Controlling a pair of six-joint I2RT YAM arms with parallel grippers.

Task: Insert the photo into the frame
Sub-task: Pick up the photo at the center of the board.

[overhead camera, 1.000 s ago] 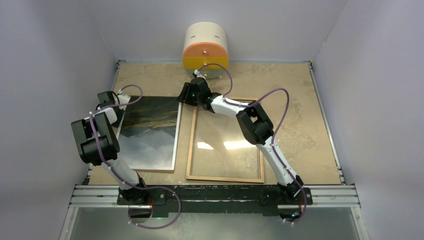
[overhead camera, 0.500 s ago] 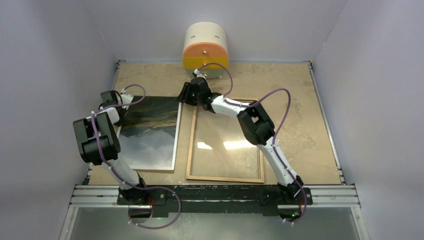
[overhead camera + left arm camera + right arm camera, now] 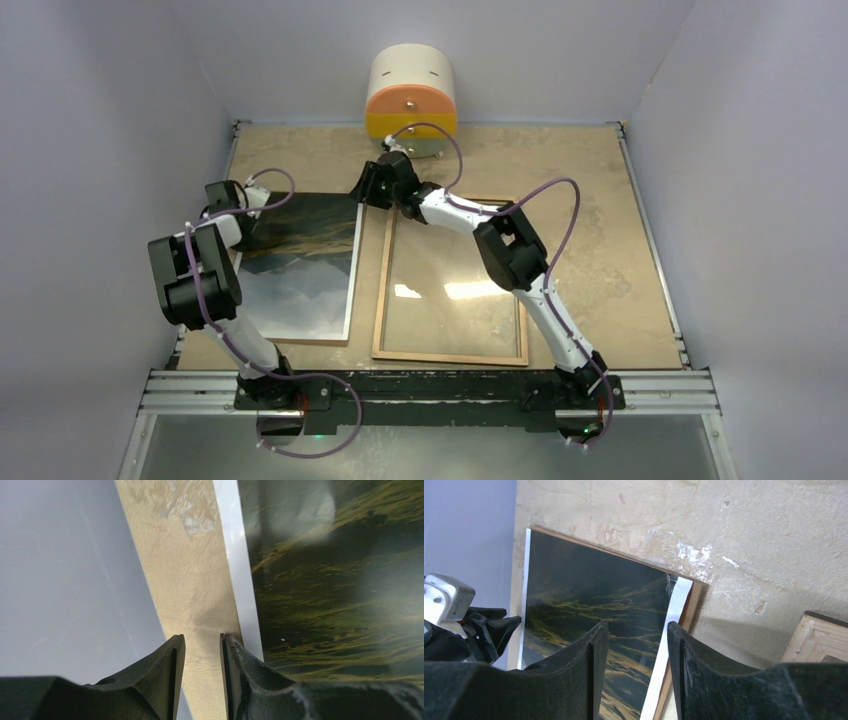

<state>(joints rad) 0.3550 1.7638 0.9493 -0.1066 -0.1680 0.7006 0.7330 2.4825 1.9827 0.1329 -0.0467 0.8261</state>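
Note:
The photo (image 3: 300,265), a dark mountain print with a white edge, lies face up at the left on a brown backing board (image 3: 696,597). The frame (image 3: 382,290) lies to its right, wood-coloured back up, with its glass pane showing the table. My left gripper (image 3: 243,208) is low at the photo's left edge. In the left wrist view its jaws (image 3: 201,637) stand a narrow gap apart over bare table, and the right finger touches the photo's (image 3: 330,580) white edge. My right gripper (image 3: 368,190) hovers open over the photo's (image 3: 589,605) far right corner, straddling its white edge (image 3: 636,627).
A white and orange cylinder (image 3: 411,95) stands at the back against the wall. Grey walls close in on the left, right and back. The frame's corner (image 3: 819,630) lies just right of the right gripper. A metal rail (image 3: 430,390) runs along the near edge.
The left gripper has crept slightly to the right beside the photo's left edge. The right gripper has barely moved. The photo and frame have not moved.

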